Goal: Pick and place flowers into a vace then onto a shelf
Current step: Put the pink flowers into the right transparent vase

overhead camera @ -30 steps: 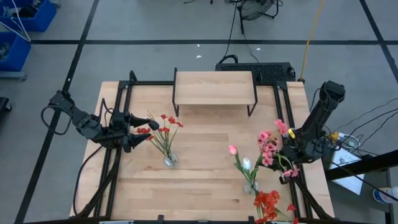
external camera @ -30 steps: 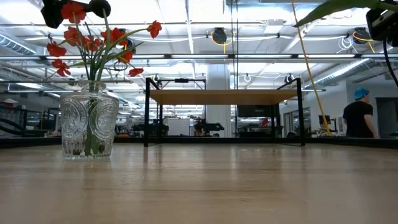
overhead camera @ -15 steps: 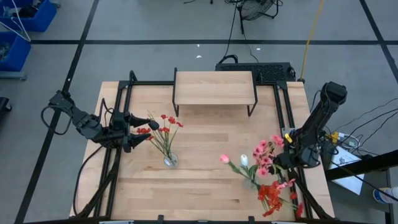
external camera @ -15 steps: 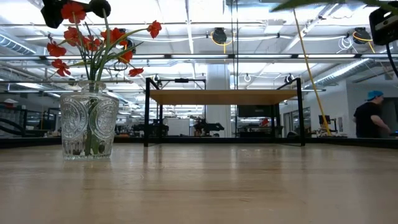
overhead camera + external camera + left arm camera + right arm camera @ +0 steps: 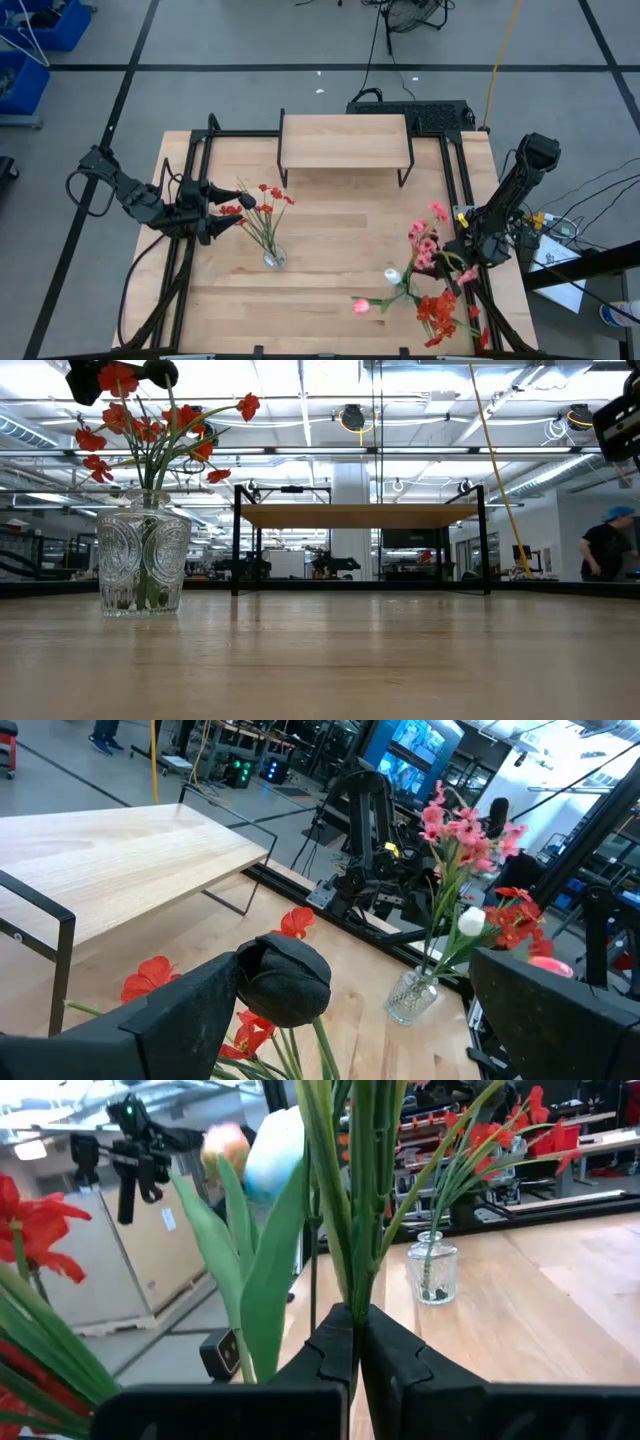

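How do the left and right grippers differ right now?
The left gripper has its fingers open and holds nothing, hovering beside the red flowers in the glass vase. The right gripper has its fingers shut on a bunch of flowers near the table's right edge, with the bunch standing upright. Both are dark two-finger grippers above the table.
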Robot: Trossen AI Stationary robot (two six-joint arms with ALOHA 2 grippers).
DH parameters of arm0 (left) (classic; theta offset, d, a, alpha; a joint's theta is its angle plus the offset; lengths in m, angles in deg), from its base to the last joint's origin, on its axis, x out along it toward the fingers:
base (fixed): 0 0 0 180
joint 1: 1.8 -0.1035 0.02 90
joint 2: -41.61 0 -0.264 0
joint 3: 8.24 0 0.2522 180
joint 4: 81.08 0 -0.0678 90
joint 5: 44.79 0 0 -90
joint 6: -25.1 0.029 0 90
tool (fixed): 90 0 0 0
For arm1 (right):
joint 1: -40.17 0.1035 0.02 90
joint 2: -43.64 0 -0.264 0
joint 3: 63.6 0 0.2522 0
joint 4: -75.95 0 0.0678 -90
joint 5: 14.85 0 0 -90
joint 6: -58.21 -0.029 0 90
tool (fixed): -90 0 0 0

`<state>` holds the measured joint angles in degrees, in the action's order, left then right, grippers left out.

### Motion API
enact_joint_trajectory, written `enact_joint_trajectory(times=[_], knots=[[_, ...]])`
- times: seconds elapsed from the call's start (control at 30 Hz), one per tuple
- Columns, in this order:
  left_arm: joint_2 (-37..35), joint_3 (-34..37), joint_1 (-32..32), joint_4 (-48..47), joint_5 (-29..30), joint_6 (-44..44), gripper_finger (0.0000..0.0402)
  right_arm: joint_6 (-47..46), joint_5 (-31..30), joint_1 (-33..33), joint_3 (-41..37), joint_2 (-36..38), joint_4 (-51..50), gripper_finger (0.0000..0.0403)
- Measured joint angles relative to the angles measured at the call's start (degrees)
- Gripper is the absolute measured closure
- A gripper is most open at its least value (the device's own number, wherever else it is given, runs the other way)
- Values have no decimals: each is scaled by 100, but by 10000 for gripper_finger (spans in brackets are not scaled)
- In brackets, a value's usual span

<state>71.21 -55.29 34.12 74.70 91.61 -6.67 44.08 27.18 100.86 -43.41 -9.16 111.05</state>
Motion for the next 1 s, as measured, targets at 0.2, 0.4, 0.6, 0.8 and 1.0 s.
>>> enact_joint_trajectory(times=[0.2,0.4,0.6,0.8,1.0], knots=[[2,0,2,0,-1,0,2,-21,20,2,-288,-53,680,400],[1,-1,1,-1,1,0,2,-20,-142,2,-338,-59,791,379],[0,1,0,0,2,0,2,-18,-129,2,-342,-63,791,341],[0,-1,0,0,1,0,2,0,-131,2,-344,-61,842,303],[0,0,0,0,2,0,2,24,-131,2,-336,-61,890,268]])
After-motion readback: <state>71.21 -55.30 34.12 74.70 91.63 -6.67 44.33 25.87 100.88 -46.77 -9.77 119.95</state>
